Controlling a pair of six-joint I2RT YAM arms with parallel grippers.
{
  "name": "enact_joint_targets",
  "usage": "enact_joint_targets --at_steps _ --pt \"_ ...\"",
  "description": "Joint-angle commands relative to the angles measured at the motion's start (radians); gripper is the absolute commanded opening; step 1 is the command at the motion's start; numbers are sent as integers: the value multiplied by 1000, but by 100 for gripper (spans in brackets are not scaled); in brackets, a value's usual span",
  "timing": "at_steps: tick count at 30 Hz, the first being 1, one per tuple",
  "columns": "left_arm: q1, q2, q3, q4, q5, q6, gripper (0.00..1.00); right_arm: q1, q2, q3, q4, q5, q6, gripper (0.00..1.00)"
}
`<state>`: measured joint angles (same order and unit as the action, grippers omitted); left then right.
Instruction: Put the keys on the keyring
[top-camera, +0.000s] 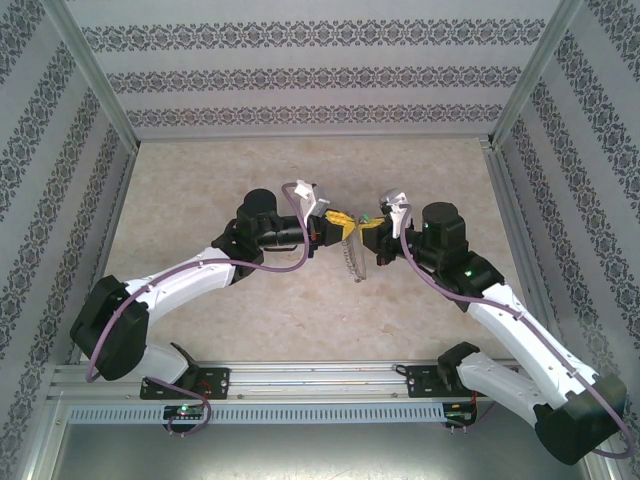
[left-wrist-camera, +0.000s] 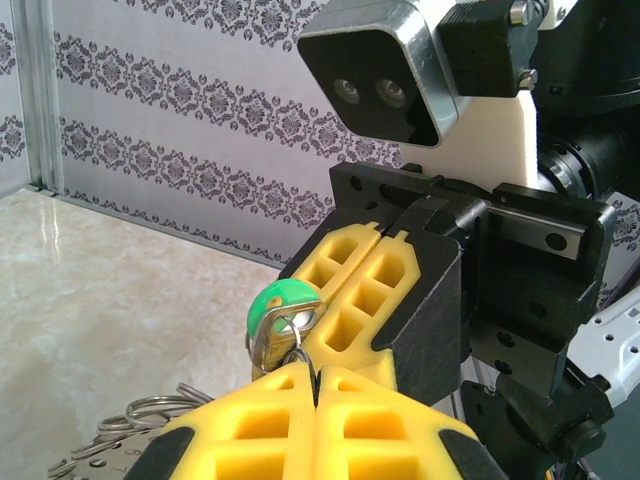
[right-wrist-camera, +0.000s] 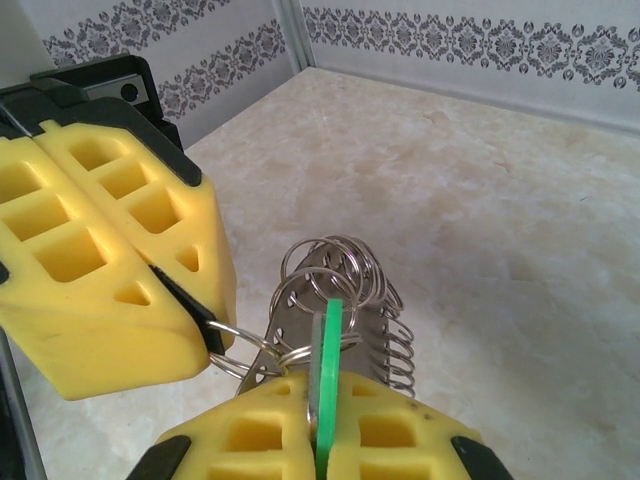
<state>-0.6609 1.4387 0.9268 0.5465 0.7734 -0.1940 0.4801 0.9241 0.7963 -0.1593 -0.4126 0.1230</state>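
My two grippers meet tip to tip above the middle of the table. The right gripper (right-wrist-camera: 325, 388) (top-camera: 369, 226) is shut on the keys (right-wrist-camera: 331, 335) (left-wrist-camera: 281, 299), a green-headed key held edge-on between its yellow fingers (left-wrist-camera: 372, 290). The left gripper (left-wrist-camera: 316, 372) (top-camera: 338, 217) is shut on a thin wire loop of the keyring (right-wrist-camera: 238, 350). That loop seems to pass through the hole in the key's head. Below it the keyring continues as a perforated grey strip with several wire rings (right-wrist-camera: 350, 280) (top-camera: 353, 256) (left-wrist-camera: 140, 412).
The beige table (top-camera: 210, 180) lies below the hanging rings. Patterned walls (top-camera: 310, 75) and metal corner posts (top-camera: 100, 85) close in the back and sides. A rail (top-camera: 320, 378) holding both arm bases runs along the near edge.
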Motion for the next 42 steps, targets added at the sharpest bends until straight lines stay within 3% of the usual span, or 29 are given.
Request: enact_joint_targets --at_steps 1,8,22,26,29,38,42 --pt "-11 2 20 -9 33 2 0 8 -5 61 57 -33 -28 0" --pt "-11 -1 6 -25 4 15 0 -3 -30 75 -4 122 -62 0" --pt "-8 -6 -5 -74 -98 35 1 0 19 186 -41 118 -74 0" --pt "-8 -8 -13 -52 -132 18 26 4 66 224 -51 111 -73 0" --pt "-5 -26 -31 -31 -177 5 34 3 97 240 -51 113 -75 0" --pt "21 -159 -124 -29 -466 -10 46 -4 198 278 -45 120 -82 0" --pt "34 -216 -149 -56 -543 -6 48 -9 265 299 -14 108 -69 0"
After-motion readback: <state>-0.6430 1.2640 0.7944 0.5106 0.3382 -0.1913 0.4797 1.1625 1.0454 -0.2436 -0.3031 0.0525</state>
